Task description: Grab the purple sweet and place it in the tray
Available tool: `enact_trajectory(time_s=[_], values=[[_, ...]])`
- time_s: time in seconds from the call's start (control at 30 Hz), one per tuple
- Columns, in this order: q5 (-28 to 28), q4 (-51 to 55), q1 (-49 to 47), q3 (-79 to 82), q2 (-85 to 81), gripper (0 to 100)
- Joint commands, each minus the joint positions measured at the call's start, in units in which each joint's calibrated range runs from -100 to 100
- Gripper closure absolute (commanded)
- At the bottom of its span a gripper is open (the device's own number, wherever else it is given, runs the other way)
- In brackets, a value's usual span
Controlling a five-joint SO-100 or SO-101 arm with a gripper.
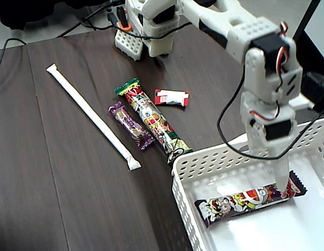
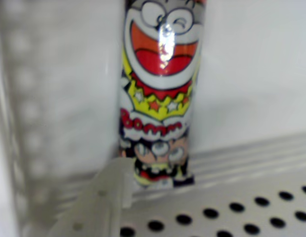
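Where dark wood table (image 1: pixel 57 198) bears white tray (image 1: pixel 178 183), pincer (image 1: pixel 281 187) at cartoon sweet (image 1: pixel 240 201), grip unclear, purple sweet (image 1: pixel 131 125) outside

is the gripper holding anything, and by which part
Cannot tell: in the fixed view the gripper meets the right end of the snack bar lying in the tray; jaws unclear.

High fixed view over table (image 1: pixel 52 198); wrist view close inside shared tray (image 1: pixel 179 194).

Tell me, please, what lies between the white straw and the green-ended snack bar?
The purple sweet lies there, right beside that snack bar, as the fixed view shows.
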Motion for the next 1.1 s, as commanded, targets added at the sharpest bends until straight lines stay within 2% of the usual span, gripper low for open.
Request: enact_trajectory(time_s=[0.0,0.2,0.3,0.53,0.67,0.87,0.93,1.07], values=[[-0.6,8.58,0.37,-13.36,-3.33,65],[-0.6,20.65,1.1,-20.49,-3.41,65],[-0.6,20.82,1.91,-20.58,-5.42,66],[-0.13,20.73,4.49,-14.73,-15.13,90],[-0.13,20.73,4.2,-4.87,-22.08,95],[0.02,20.65,4.34,14.12,-35.81,95],[1.65,20.05,4.42,20.52,-40.16,95],[3.85,13.97,4.42,36.86,-49.79,95]])
